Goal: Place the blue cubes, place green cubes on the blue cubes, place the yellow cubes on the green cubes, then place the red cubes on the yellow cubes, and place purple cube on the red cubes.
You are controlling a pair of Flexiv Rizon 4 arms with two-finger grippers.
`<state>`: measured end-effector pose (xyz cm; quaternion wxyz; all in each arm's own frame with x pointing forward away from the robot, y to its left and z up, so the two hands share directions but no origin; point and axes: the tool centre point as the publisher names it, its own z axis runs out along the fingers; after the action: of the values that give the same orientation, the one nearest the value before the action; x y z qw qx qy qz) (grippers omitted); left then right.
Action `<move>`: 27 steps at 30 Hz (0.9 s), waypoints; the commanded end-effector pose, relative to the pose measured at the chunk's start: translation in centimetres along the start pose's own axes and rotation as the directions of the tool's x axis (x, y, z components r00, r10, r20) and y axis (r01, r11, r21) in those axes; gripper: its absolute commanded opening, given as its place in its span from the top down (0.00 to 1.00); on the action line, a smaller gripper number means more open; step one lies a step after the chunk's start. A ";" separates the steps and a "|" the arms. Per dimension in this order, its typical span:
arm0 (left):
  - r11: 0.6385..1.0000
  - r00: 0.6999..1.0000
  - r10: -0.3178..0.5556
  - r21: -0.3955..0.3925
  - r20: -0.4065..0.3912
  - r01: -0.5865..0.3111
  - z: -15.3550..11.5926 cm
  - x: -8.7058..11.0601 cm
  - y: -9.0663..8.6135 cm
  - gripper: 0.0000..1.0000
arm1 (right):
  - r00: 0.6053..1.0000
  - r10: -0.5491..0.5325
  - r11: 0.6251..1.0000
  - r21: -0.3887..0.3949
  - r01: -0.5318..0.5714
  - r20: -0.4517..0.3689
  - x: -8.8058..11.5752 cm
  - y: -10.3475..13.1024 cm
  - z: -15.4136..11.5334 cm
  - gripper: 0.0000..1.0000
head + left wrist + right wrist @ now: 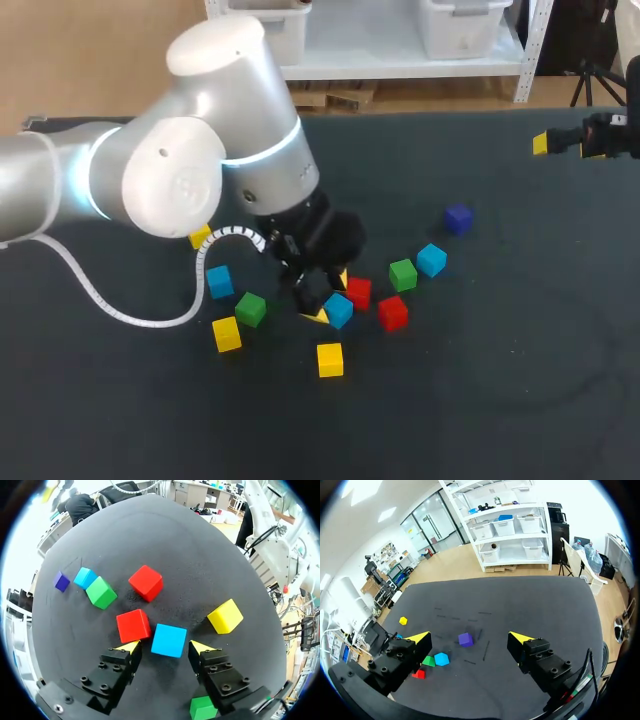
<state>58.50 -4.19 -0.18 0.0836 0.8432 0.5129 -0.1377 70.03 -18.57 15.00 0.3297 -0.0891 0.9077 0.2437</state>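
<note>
Left pincer (pixel 165 647): open, holding nothing. A solid blue cube (pixel 169 640) sits between its spread fingers, with a solid red cube (pixel 133 625) just ahead. Right pincer (pixel 470 638): wide open, empty.

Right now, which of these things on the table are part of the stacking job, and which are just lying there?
Part of the job: blue cubes, green cubes, yellow cubes, red cubes, purple cube, left gripper, open around one blue cube.
Just there: white cable trailing from the robot; black table.
</note>
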 end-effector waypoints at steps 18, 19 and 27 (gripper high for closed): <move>0.999 0.999 0.046 -0.014 -0.008 -0.046 0.0 -0.6 -0.6 0.60 | 1.000 0.001 1.000 0.003 -0.001 0.001 0.0 0.1 0.0 0.00; 0.999 0.999 0.046 -0.014 -0.009 -0.046 0.0 -0.5 -0.6 0.61 | 1.000 0.001 1.000 0.003 -0.001 0.001 0.0 0.1 0.0 0.00; 1.000 1.000 0.014 -0.027 -0.009 -0.014 -0.5 -0.1 -0.3 1.00 | 1.000 0.001 1.000 0.003 -0.001 0.001 0.0 0.1 0.0 0.00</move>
<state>58.23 -4.27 0.13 0.0912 0.8477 0.5073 -0.1256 70.03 -18.57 15.00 0.3297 -0.0891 0.9077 0.2437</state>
